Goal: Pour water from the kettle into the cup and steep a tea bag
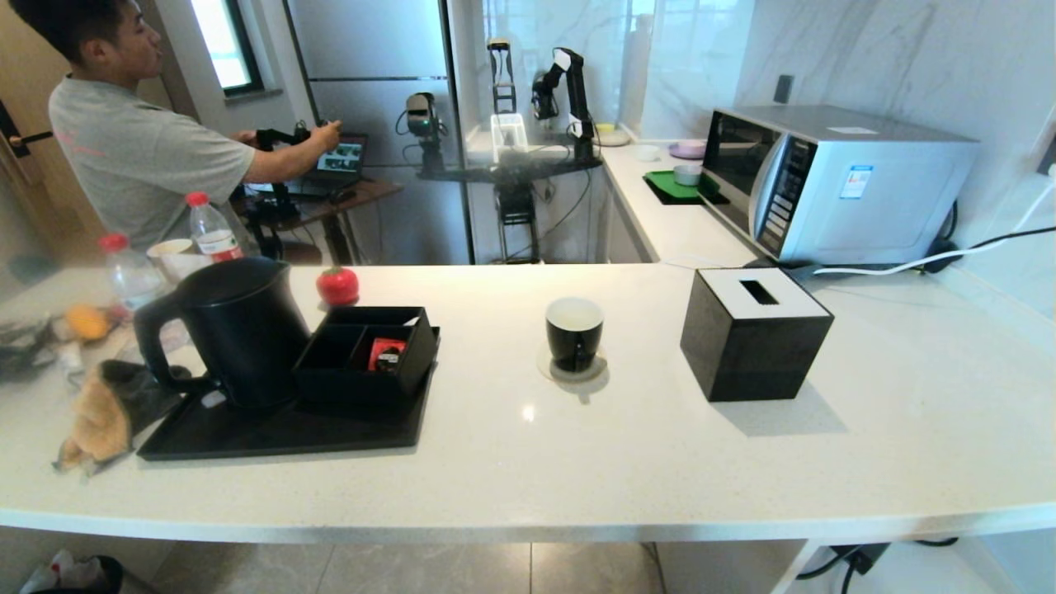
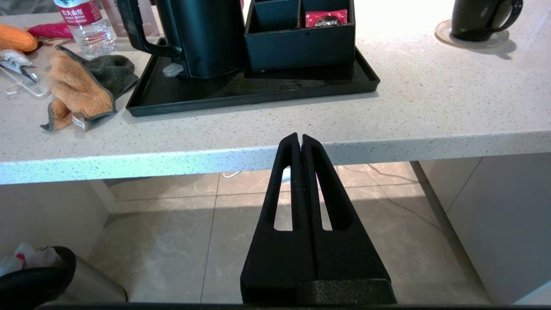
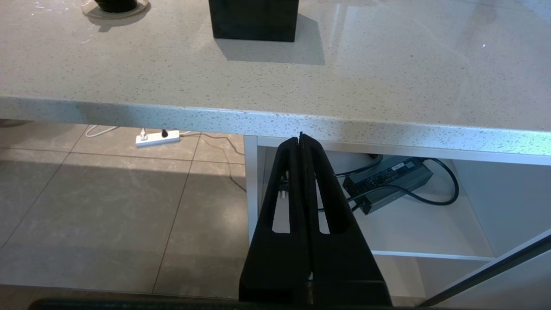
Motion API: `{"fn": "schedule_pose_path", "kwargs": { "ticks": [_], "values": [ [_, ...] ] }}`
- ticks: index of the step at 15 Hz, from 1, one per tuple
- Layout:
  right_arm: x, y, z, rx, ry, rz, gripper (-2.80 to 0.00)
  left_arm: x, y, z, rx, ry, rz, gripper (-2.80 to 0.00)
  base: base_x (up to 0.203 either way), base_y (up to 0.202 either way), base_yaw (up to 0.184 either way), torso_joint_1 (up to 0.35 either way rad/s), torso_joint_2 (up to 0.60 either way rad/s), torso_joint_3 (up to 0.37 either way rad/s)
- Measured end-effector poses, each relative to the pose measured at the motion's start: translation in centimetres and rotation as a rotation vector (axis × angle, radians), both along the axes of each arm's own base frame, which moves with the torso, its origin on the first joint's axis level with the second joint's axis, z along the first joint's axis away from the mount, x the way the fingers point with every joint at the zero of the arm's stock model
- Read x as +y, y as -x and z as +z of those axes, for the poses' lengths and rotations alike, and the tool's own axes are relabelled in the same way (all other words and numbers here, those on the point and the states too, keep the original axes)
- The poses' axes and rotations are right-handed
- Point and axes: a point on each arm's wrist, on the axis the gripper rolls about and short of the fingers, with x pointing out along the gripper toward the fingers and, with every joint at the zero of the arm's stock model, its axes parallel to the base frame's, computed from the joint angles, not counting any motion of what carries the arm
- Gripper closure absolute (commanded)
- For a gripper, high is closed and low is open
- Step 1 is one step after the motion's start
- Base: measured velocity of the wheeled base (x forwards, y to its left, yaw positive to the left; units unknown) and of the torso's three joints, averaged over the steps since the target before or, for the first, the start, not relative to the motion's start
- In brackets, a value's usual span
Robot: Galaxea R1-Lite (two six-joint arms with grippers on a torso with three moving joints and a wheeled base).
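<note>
Both grippers — left [image 2: 300, 138], right [image 3: 301, 137] — hang below the counter edge (fingers pressed together).

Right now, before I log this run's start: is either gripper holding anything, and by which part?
Nothing is held. The left gripper and right gripper are both shut on nothing, below the counter's edge.
</note>
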Motion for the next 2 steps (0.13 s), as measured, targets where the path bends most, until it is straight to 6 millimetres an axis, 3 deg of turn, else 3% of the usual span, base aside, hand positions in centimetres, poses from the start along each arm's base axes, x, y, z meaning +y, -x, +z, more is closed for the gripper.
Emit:
{"fn": "schedule_pose_path", "kwargs": {
  "ticks": [2],
  "values": [
    [0.00,0.00,0.01,0.000,-0.001,0.000,0.00,0.00,0.00,0.00,0.000,0.000,0.000,0.00,0.000,0.000,0.000,0.000,0.00,0.000]
  ]
}}
